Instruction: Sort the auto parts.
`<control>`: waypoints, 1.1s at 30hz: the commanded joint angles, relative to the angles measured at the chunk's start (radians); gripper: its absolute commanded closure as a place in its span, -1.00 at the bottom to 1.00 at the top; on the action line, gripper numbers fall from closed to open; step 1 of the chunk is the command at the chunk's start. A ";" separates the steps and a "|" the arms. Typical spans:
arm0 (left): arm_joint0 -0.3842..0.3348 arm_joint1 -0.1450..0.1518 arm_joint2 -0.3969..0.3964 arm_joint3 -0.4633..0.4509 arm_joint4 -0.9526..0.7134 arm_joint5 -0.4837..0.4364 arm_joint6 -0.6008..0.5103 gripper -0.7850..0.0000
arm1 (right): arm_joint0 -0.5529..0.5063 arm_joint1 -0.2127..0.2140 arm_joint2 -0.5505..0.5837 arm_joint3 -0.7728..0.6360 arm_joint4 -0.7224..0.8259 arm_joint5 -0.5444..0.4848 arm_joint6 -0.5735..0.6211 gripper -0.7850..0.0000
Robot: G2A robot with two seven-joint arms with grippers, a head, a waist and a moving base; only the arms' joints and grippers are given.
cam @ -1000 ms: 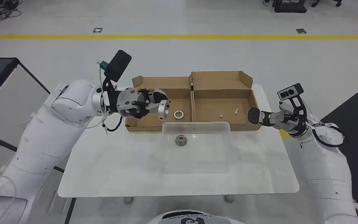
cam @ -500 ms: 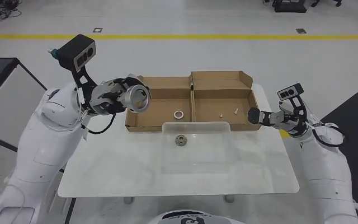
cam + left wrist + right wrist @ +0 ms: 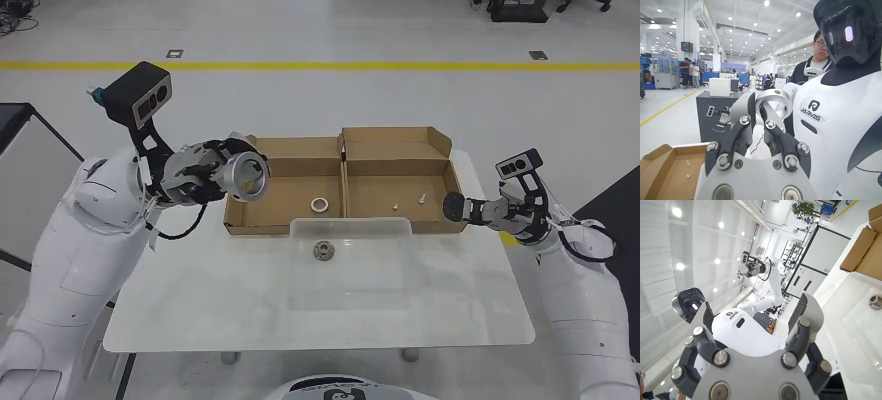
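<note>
Metal ring [image 3: 780, 94]: a wide silver collar with a threaded hole in its rim, lifted clear of the table [image 3: 200, 300] and carried at the fingertips of the left gripper [image 3: 757, 108].
Left grip: nearly closed, with one finger inside the bore and the other against the outer face, so only one wall of the ring is pinched.
Ahead of the left fingertips: the left compartment [image 3: 275, 200] of the cardboard box, lower than the ring, its near wall just beside the gripper.
Already in that compartment: a smaller ring [image 3: 319, 205], farther from the gripper, near the middle divider.
Beyond it: the right compartment [image 3: 385, 185], holding two small screws [image 3: 423, 197].
Clear tray [image 3: 350, 225]: beside the box and well apart from the left gripper, with one small hub part [image 3: 875, 302] in it.
Right gripper [image 3: 753, 311]: spread wide and holding nothing, just off the far end of the box.
Step, as I judge it: carrying the ring up and away from the left compartment.
Doing it well: a one-wall pinch can let the ring swing, so carry it level with a steady wrist. Clear the box wall and keep the fingers closed on the ring.
</note>
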 commanded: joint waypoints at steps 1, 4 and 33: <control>0.024 -0.003 0.009 -0.016 -0.041 0.016 0.046 1.00 | 0.000 0.000 0.000 0.000 0.000 0.000 0.000 -1.00; 0.061 -0.005 0.003 -0.048 -0.113 0.000 0.071 1.00 | 0.000 0.000 0.000 0.000 0.000 0.000 0.000 -1.00; 0.189 -0.051 -0.069 -0.123 -0.191 0.002 -0.002 1.00 | 0.000 0.000 0.000 0.000 0.000 0.000 0.000 -1.00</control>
